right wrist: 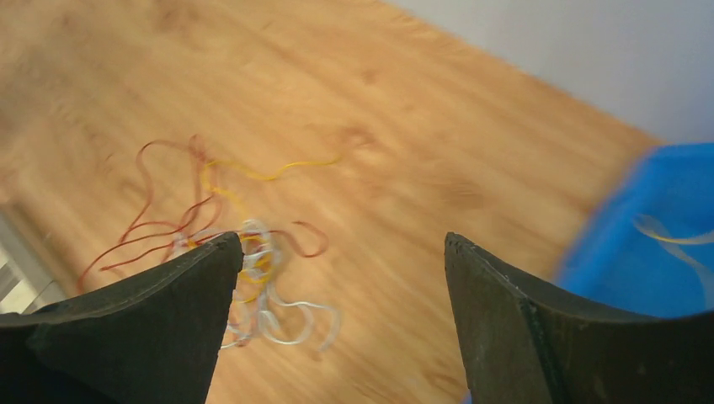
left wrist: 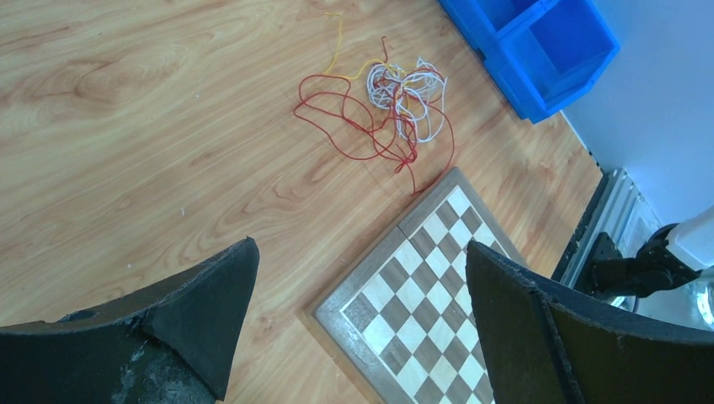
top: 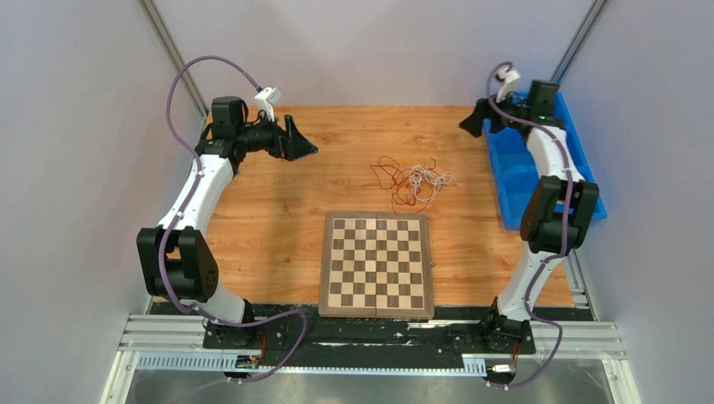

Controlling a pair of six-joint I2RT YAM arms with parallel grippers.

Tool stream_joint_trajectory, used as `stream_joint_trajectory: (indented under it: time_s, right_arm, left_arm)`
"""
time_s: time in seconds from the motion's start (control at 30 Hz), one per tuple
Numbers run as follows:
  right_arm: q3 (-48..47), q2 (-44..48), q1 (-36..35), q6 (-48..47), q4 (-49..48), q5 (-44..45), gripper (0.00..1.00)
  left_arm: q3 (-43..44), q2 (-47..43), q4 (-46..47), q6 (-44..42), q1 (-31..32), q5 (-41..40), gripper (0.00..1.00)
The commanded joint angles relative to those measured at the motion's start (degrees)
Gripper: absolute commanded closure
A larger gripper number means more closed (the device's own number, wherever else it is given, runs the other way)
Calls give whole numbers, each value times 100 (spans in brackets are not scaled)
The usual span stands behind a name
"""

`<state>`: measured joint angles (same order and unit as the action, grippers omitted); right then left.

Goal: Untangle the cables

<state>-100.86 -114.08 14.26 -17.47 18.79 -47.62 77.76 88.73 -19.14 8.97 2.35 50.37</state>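
1. Although the strands overlap too much to count one by one, the cables form one loose tangle in three colours: red, white and yellow.
2. Tangle lies flat on the wooden table, right of centre, just past the far edge of the chessboard.
3. Red loops spread to the left side. White is bunched on the right side. One yellow strand runs off toward the far edge.
4. One red end comes close to the board's far edge. Can't tell if it touches.
5. One chessboard, lying flat at the near middle of the table.
6. One blue bin at the far right edge of the table, well apart from the tangle. Left wrist view shows two compartments.
7. Right wrist view shows a thin pale strand on the bin, too blurred to identify.
8. Left gripper: over the far left of the table, pointing toward the centre. Fingers spread wide with nothing between them, well apart from the cables.
9. Right gripper: at the far right, beside the bin, pointing left. Fingers spread wide, holding nothing and not touching the cables.
10. Two arms, two grippers, both clear of the tangle, which lies between them and nearer the right one.
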Motion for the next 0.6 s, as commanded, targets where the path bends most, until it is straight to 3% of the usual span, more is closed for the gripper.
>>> stream_joint_trajectory:
  time_s: [0.0, 0.37, 0.57]
  right_arm:
    - [468, 150, -565, -610, 723, 366, 11]
    - [-1728, -885, -125, 224, 591, 797, 22]
    - [-2048, -1204, -249, -906, 642, 1255, 30]
  left_arm:
    - [194, -179, -43, -270, 75, 7, 0]
    - [48, -243, -11, -276, 83, -72, 0]
    - [8, -200, 2, -285, 81, -89, 0]
